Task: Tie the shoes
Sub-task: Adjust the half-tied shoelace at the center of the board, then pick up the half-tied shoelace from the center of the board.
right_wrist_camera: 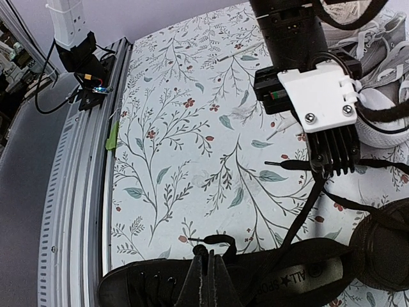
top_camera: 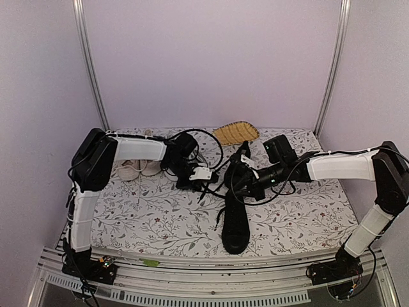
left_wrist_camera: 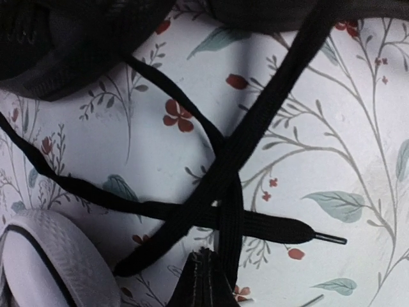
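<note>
One black sneaker (top_camera: 235, 224) lies in the middle of the table, toe toward the near edge; its inside shows in the right wrist view (right_wrist_camera: 287, 281). The second black sneaker (top_camera: 240, 161) lies just behind it. My left gripper (top_camera: 203, 176) is shut on a black lace (left_wrist_camera: 238, 211) low over the cloth, where the laces cross; a lace end with its aglet (left_wrist_camera: 329, 238) lies to the right. That lace runs taut from the left gripper (right_wrist_camera: 335, 167) down to the shoe. My right gripper (right_wrist_camera: 208, 278) is shut on the other lace (right_wrist_camera: 223, 242) over the shoe's side.
A beige pair (top_camera: 137, 167) sits under the left arm. A grey shoe's white toe cap (left_wrist_camera: 51, 262) lies close to the left gripper. A woven straw item (top_camera: 235, 132) lies at the back. The table's metal rail with green tape (right_wrist_camera: 113, 134) runs along the near edge.
</note>
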Tool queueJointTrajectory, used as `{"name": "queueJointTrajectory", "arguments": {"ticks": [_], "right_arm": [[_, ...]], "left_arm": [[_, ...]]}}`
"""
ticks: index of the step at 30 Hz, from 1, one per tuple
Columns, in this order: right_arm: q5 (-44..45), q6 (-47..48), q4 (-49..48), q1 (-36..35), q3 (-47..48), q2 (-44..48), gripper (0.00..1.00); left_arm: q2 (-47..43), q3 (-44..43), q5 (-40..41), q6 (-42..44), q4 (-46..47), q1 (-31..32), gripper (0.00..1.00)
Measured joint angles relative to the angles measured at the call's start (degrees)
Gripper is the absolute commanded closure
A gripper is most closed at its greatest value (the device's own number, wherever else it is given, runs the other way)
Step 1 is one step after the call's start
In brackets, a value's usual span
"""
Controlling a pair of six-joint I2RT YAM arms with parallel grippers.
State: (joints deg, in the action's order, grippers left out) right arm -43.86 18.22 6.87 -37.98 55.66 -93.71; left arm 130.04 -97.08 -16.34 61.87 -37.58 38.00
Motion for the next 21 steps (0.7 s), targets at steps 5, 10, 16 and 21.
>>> {"name": "queueJointTrajectory", "arguments": {"ticks": [5, 10, 16, 21], "right_arm": [[-0.1, -0.1, 0.0, 0.0, 0.0, 0.0, 1.0], [-0.1, -0.2, 0.1, 0.0, 0.2, 0.0, 1.0], [-0.1, -0.4, 0.0, 0.0, 0.2, 0.0, 1.0], [-0.1, -0.4, 0.0, 0.0, 0.2, 0.0, 1.0]], "left_arm": [[-12.1, 21.3, 0.6, -6.3, 15.5, 0.4, 1.0], [-19.1, 30.6, -1.6, -10.4, 26.3, 0.7, 0.98], [-19.6, 28.7, -5.4, -10.5, 33.3, 3.4, 0.72], [-16.9, 28.8, -6.2, -8.4, 37.4, 8.4, 0.68]]}}
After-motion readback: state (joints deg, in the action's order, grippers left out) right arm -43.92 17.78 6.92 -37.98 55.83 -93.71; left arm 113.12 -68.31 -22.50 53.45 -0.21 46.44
